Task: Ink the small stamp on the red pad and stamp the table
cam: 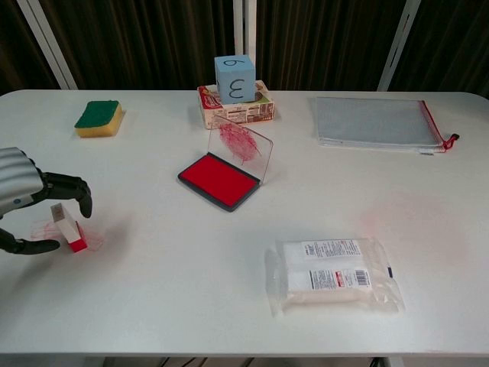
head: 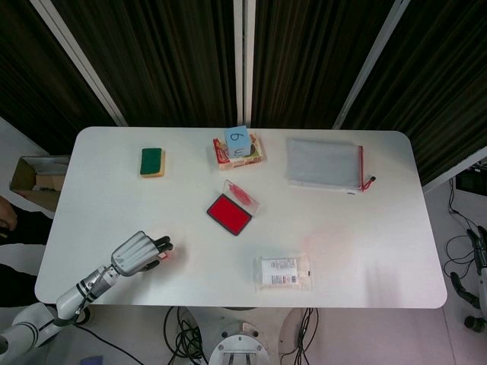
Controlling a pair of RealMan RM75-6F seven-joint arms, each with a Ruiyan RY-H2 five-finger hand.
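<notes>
Chest view shows the left robot hand (cam: 27, 200) at the near-left edge of the worktop (cam: 229, 298), its dark fingers (cam: 72, 191) curled over the top of the small stamp (cam: 67, 226) and its thumb lying low on the near side, so the stamp sits in the gap between them; whether any fingertip actually touches it cannot be told, and nothing is lifted. The stamp stands on the worktop over a smear of red ink, leaning, its long axis running from a pale top end up and away toward the fingers down to a red base at the near right. In the head view the same left robot hand (head: 139, 253) covers most of the stamp, with only a red bit showing past the fingertips. Farther out and to the right lies the red pad (cam: 218, 180), its clear lid (cam: 240, 147) propped upright and smeared red. Beyond it a blue cube (cam: 234, 78) marked "3" on its front and "6" on top rests on a printed box (cam: 238, 109) whose text is too small to read. The right robot hand (head: 479, 266) barely shows at the far right edge, its state unclear.
</notes>
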